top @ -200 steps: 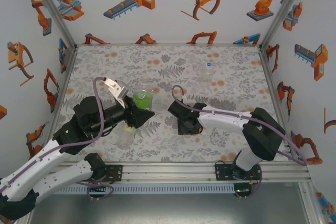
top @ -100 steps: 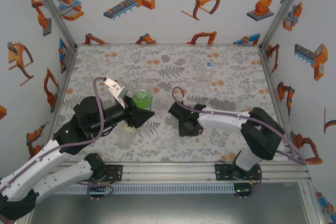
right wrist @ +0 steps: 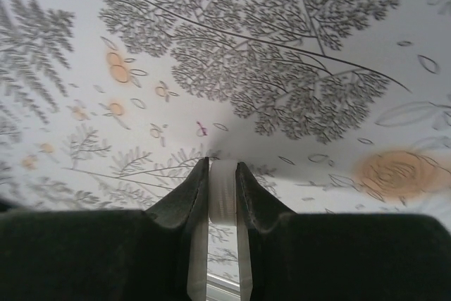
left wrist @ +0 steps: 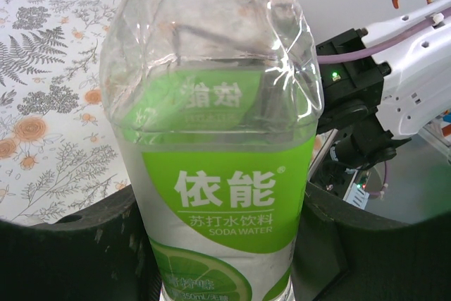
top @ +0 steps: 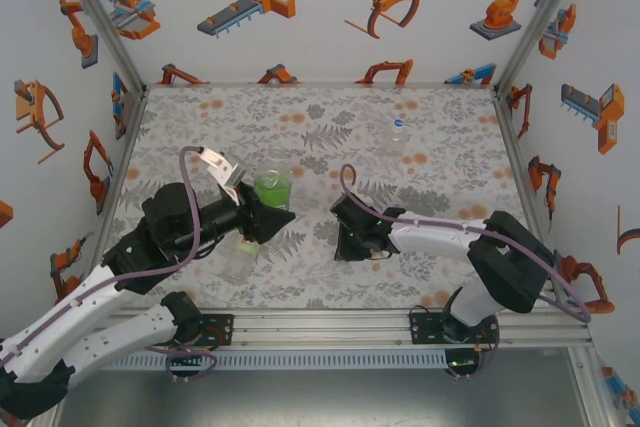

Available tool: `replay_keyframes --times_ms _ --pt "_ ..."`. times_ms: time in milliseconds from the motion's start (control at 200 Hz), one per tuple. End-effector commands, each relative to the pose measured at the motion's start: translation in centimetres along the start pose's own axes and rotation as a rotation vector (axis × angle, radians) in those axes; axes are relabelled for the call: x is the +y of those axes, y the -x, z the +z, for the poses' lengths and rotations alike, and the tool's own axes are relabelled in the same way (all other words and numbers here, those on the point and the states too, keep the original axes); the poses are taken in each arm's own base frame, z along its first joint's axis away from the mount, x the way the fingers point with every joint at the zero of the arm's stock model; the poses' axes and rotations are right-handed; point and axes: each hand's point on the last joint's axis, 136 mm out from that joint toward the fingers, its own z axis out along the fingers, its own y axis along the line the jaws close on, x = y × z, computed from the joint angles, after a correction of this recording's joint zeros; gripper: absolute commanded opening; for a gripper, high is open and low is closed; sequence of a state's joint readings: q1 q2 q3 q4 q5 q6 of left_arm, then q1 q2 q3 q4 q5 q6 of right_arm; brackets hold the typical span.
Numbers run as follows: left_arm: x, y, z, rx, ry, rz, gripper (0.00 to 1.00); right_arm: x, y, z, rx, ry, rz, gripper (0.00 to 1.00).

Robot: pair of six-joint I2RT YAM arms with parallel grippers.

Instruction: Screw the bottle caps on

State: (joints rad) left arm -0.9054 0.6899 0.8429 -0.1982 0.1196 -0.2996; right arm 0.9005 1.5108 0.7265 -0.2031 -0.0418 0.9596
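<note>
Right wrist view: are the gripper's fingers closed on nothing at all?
No, a small white cap sits edge-on, pinched between the fingertips of the right gripper.

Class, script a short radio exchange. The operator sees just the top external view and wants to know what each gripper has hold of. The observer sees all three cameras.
Operator: The right gripper is low over the cloth. Anything in it?
Observer: On the right wrist camera, its fingertips are pinched on a small white cap, seen edge-on.
Operator: And the left gripper, by the green-label bottle?
Observer: On the left wrist camera, that bottle sits clamped between the fingers. Its clear wall is dented above the label.
</note>
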Motion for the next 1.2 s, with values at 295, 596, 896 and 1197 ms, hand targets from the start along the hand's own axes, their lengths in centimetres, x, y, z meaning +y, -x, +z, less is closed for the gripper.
replay_keyframes --times_ms 295,596,896,1197 --pt "0.1 0.8 -0.3 -0.029 0.005 -0.002 0.0 -5.6 -1.3 -0.1 0.004 0.078 0.203 0.33" --pt "0.2 0.7 -0.2 -0.03 0.006 -0.011 0.0 -7.7 -0.9 -2.1 -0.009 -0.087 0.183 0.43" --pt "0.4 0.6 0.0 -0.02 0.015 -0.018 0.0 -4.9 1.7 -2.4 0.009 -0.161 0.064 0.47" --pt "0.7 0.4 -0.3 -0.022 0.033 -0.022 0.0 -2.3 2.0 -1.4 0.043 -0.285 -0.103 0.48"
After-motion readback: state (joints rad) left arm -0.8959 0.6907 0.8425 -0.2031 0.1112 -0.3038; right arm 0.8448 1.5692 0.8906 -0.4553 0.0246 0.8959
